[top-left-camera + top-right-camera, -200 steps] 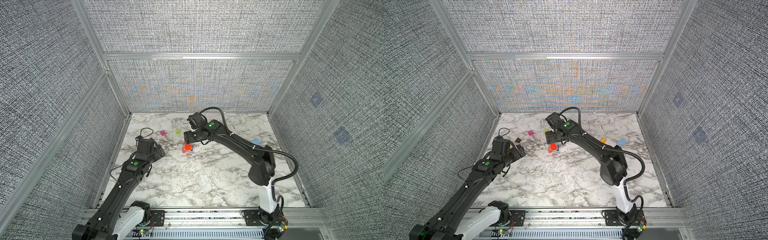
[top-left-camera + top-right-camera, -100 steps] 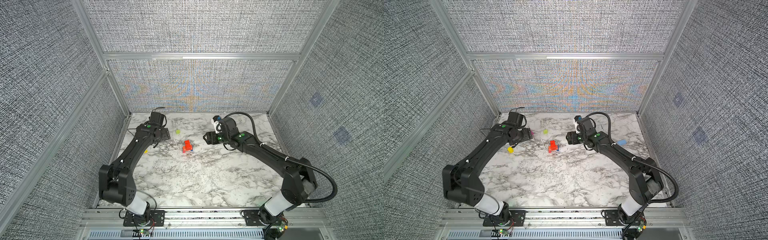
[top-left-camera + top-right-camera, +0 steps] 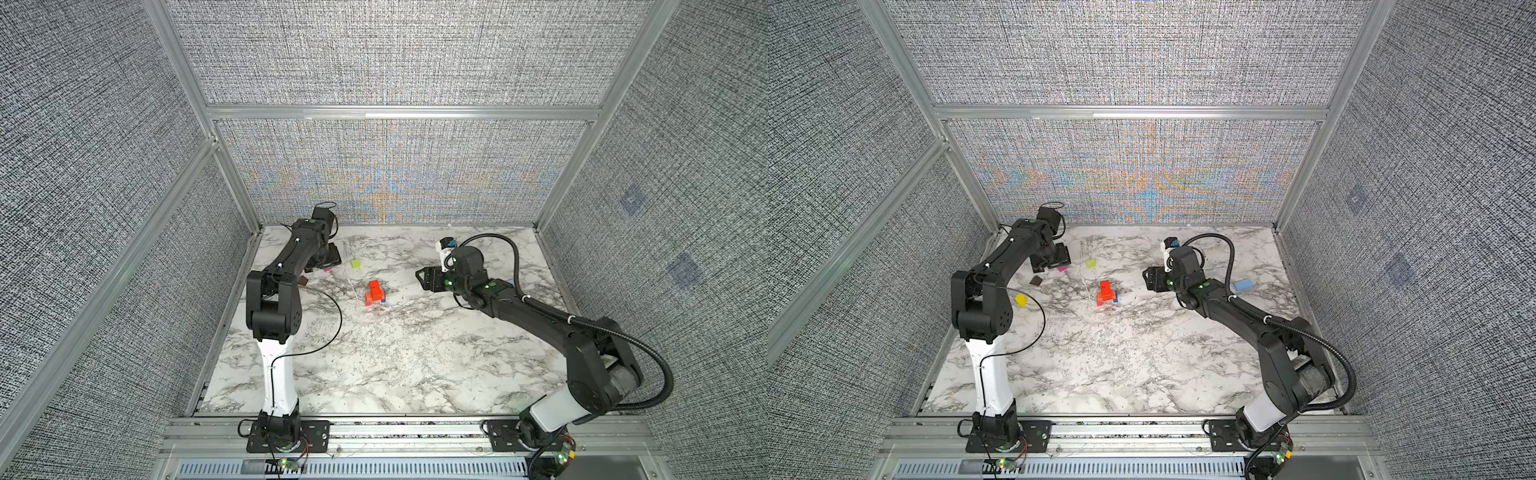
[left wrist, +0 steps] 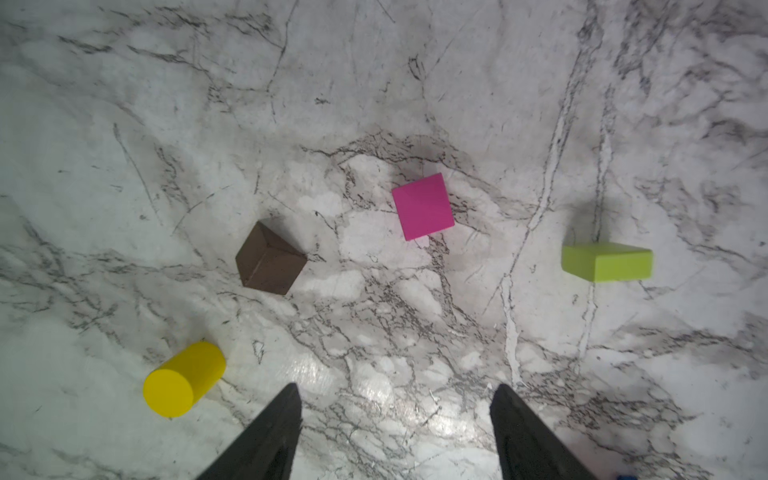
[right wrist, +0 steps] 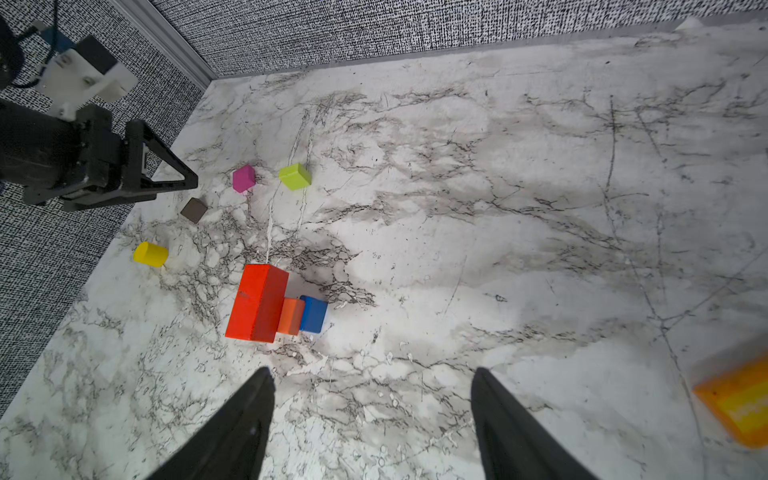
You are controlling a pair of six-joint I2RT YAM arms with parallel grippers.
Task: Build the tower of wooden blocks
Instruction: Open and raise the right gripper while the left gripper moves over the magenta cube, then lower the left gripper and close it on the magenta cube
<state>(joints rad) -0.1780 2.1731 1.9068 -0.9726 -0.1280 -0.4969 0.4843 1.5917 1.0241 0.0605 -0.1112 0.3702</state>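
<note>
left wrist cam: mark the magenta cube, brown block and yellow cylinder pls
magenta cube point(image 4: 423, 206): left wrist view, centre of its upward face.
brown block point(image 4: 269, 268): left wrist view, on its largest visible face.
yellow cylinder point(image 4: 195, 370): left wrist view, on its curved side; it stands upright.

A tall red painted wood brick point(image 5: 257, 303), a small orange block point(image 5: 291, 316) and a blue block point(image 5: 313, 313) sit touching in a row mid-surface point(image 3: 395, 353). Scattered toward the far left corner lie a magenta cube point(image 4: 422, 206), a brown cube point(image 4: 270, 259), a lime block point(image 4: 606, 261) and a yellow cylinder point(image 4: 183, 379) standing upright. A light blue brick point(image 3: 1243, 284) lies well apart at the right.
</note>
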